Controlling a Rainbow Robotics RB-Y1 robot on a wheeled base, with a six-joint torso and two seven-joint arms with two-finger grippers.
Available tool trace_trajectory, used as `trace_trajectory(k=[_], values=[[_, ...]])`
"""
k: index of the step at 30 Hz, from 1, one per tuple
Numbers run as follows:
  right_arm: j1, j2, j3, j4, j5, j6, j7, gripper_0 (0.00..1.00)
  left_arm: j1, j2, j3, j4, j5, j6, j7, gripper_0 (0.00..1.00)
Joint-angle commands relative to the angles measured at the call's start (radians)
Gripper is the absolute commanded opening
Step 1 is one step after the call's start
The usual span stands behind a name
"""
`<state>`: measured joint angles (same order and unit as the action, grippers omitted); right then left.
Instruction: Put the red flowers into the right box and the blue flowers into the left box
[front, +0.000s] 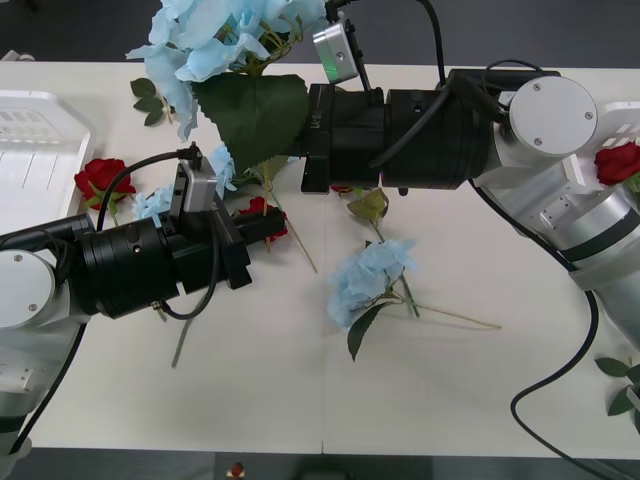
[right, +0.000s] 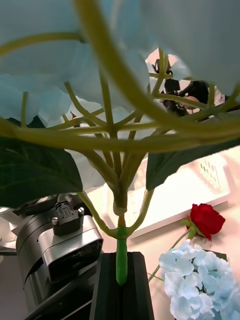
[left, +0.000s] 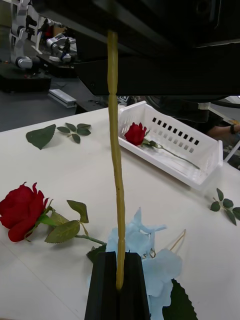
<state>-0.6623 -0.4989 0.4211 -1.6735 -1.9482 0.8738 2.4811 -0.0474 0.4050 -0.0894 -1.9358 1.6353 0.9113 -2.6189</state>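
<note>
My right gripper (right: 121, 285) reaches across from the right and is shut on the green stem of a big blue flower (front: 215, 40), held up at the back. Its long yellowish stem (left: 116, 165) runs down into my left gripper (left: 119, 285), also shut on it. In the front view the left gripper (front: 283, 228) sits over a red flower (front: 262, 208) lying on the table. More blue flowers (front: 368, 278) and red flowers (front: 100, 180) lie loose. The left box (front: 30, 150) is at the far left. The right box (left: 200, 150) holds one red flower (left: 135, 134).
Loose green leaf sprigs lie at the back left (front: 150, 97) and the front right (front: 622, 385). Another red flower (left: 22, 210) with leaves lies under my right arm. A black cable (front: 560, 380) hangs over the table at the right.
</note>
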Motion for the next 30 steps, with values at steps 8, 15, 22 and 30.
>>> trace_trajectory(k=[8,15,22,30], values=[[-0.031,-0.001,0.018,-0.022,-0.006,0.001,-0.041,0.57,-0.04,0.068,-0.007,-0.012,0.046,-0.019,0.169,0.0],[-0.037,-0.024,0.024,-0.022,-0.006,0.001,-0.047,0.83,-0.032,0.164,0.06,-0.014,0.155,0.004,0.318,0.0],[-0.068,-0.09,0.024,-0.022,0.023,0.059,-0.053,0.9,0.003,0.236,0.26,-0.015,0.166,0.109,0.485,0.0],[-0.16,-0.285,0.1,-0.022,0.092,0.198,-0.071,0.91,0.087,0.368,0.435,-0.02,0.057,0.135,0.666,0.0]])
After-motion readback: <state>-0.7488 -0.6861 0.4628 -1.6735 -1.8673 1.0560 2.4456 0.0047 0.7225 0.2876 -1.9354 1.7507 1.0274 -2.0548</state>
